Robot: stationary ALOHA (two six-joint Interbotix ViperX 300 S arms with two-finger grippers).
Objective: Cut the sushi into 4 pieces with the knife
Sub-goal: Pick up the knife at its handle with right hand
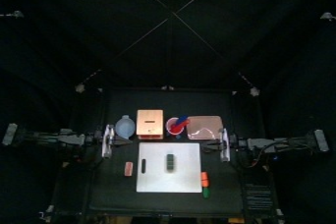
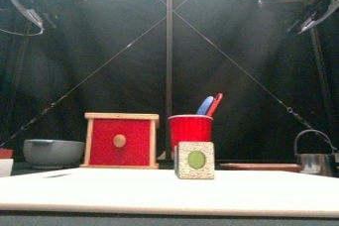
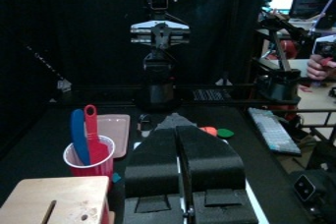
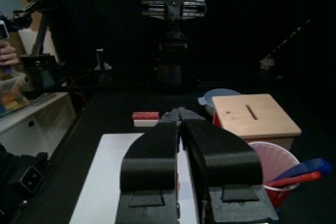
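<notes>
Left claw (image 3: 186,130) hangs empty at the left edge of the worktop (image 1: 112,196), jaws pressed together; right claw (image 4: 183,118) sits likewise closed and empty at the right edge; the sushi roll (image 1: 172,157) lies on the white cutting board (image 1: 151,174) between them; a blue knife (image 2: 205,105) and a red knife (image 2: 216,101) stand in the red cup (image 2: 189,131) behind it.

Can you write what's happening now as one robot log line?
sushi roll: on white cutting board | toy knives: in red cup | left gripper: shut, empty | right gripper: shut, empty
</notes>
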